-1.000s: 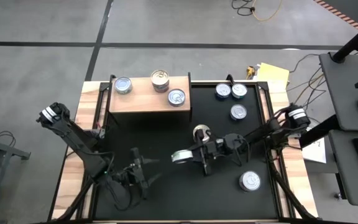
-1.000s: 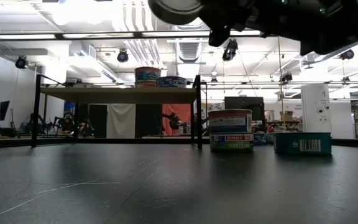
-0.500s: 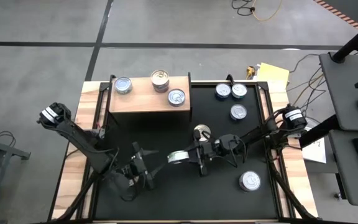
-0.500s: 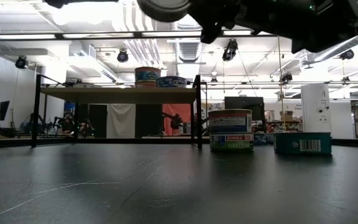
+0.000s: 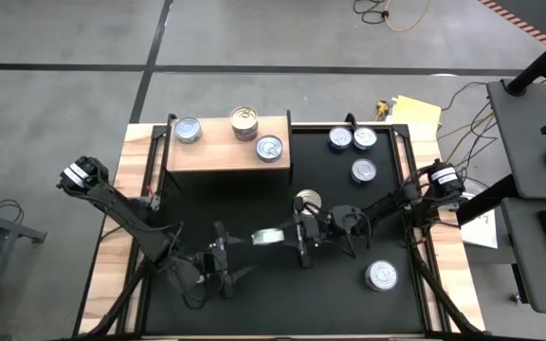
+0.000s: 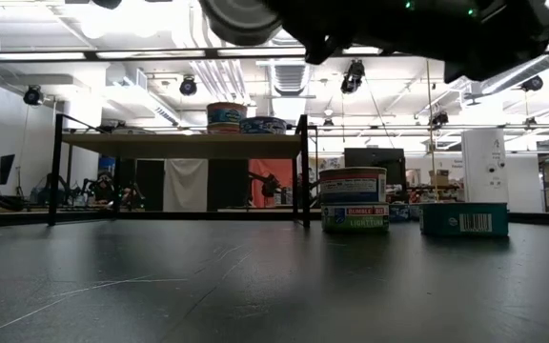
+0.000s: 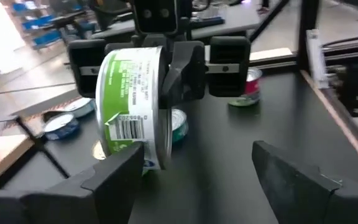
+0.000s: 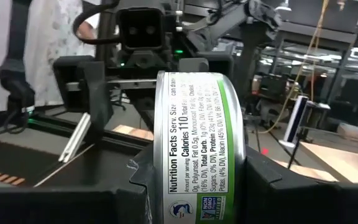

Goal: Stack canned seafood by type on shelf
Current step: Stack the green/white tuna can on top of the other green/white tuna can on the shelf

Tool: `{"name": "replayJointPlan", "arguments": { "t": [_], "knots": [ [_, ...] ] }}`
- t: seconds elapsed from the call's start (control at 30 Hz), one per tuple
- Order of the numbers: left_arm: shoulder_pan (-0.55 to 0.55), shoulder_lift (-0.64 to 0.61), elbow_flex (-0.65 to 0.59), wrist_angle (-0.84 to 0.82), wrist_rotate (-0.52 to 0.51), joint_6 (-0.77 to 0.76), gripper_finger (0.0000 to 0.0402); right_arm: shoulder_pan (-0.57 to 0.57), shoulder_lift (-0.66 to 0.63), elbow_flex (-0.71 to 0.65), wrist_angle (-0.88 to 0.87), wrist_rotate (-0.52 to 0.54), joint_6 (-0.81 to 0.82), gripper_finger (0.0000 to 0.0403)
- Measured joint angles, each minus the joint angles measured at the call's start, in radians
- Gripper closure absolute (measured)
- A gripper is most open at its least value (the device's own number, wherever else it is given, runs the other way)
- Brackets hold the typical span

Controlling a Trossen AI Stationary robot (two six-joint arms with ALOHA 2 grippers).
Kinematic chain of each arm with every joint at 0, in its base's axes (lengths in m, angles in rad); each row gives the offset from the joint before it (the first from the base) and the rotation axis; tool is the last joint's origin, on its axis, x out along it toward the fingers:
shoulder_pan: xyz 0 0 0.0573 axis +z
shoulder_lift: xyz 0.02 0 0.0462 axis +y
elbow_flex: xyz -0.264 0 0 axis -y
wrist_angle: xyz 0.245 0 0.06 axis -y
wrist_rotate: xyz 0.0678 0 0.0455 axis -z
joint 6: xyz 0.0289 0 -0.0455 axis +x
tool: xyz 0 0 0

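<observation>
A green-labelled can of seafood (image 5: 264, 236) hangs over the middle of the black table, and my right gripper (image 5: 279, 234) is shut on it. The same can (image 7: 131, 106) shows in the left wrist view, just ahead of my left gripper (image 7: 197, 186). That gripper (image 5: 227, 256) is open, left of the can, and touches nothing. The wooden shelf (image 5: 218, 153) stands at the far left with three cans on its top: two silver-topped (image 5: 189, 129) (image 5: 269, 148) and one gold-topped (image 5: 244, 121). My right gripper pinches the can between its two fingers, one on each flat end (image 7: 161, 124). The fingers (image 8: 107, 193) come level from the table's right side. The can is lifted clear of the table and stands on edge, its label wall (image 8: 197, 149) facing back along the fingers.
Loose cans sit on the table: two at the far right (image 5: 340, 139) (image 5: 365, 137), one nearer (image 5: 364, 170), a gold-topped one (image 5: 307, 201) beside my right arm, and one near the front right (image 5: 381, 276). A flat green tin (image 6: 463, 219) shows in the low view.
My left gripper has moved toward the table's right, closing on the held can. My right gripper has carried the can a little toward the table's left, still clear of the table.
</observation>
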Motion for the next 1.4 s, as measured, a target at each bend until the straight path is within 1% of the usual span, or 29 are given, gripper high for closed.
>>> {"name": "replayJointPlan", "arguments": {
  "t": [0.1,0.17,0.27,0.3,0.5,0.63,0.77,0.93,1.07,1.17,1.23,1.3,1.4],
  "knots": [
    [0.0,0.0,0.0,0.006,-0.008,0.004,0.0117,0.001,0.0,0.002,-0.002,-0.006,-0.007,0.0278],
    [0.0,0.0,0.001,0.009,-0.055,0.004,0.0118,-0.001,0.0,0.005,0.001,-0.006,-0.014,0.0278],
    [0.002,0.0,0.003,0.012,-0.165,0.011,0.0118,0.0,0.001,0.008,-0.003,-0.013,-0.024,0.0278],
    [0.004,0.0,0.003,0.017,-0.172,0.021,0.0118,0.002,0.002,0.008,-0.007,-0.018,-0.023,0.0278],
    [0.031,0.002,0.004,0.016,-0.154,0.024,0.0118,0.001,0.006,0.027,-0.019,-0.09,-0.038,0.0278],
    [0.038,0.002,0.004,0.015,-0.078,0.022,0.0118,0.004,0.006,0.071,-0.129,-0.104,-0.052,0.0278],
    [0.038,0.003,0.004,0.014,-0.075,0.022,0.0118,0.009,0.007,0.108,-0.237,-0.094,-0.075,0.0278],
    [0.037,0.003,0.004,0.016,-0.065,0.028,0.0118,0.022,0.007,0.123,-0.257,-0.078,-0.117,0.0278],
    [0.038,0.003,0.004,0.014,-0.021,0.038,0.0118,0.026,0.007,0.126,-0.269,-0.071,-0.136,0.0278],
    [0.038,0.003,0.003,0.013,-0.007,0.039,0.0121,0.026,0.007,0.123,-0.27,-0.069,-0.145,0.0278],
    [0.038,0.003,-0.002,0.013,-0.005,0.039,0.013,0.028,0.007,0.122,-0.272,-0.067,-0.154,0.0278],
    [0.038,0.003,-0.006,0.013,-0.001,0.039,0.0148,0.028,0.007,0.122,-0.272,-0.061,-0.156,0.0278],
    [0.037,0.003,-0.014,0.014,0.01,0.04,0.0198,0.028,0.007,0.122,-0.277,-0.056,-0.154,0.0278]
  ]
}}
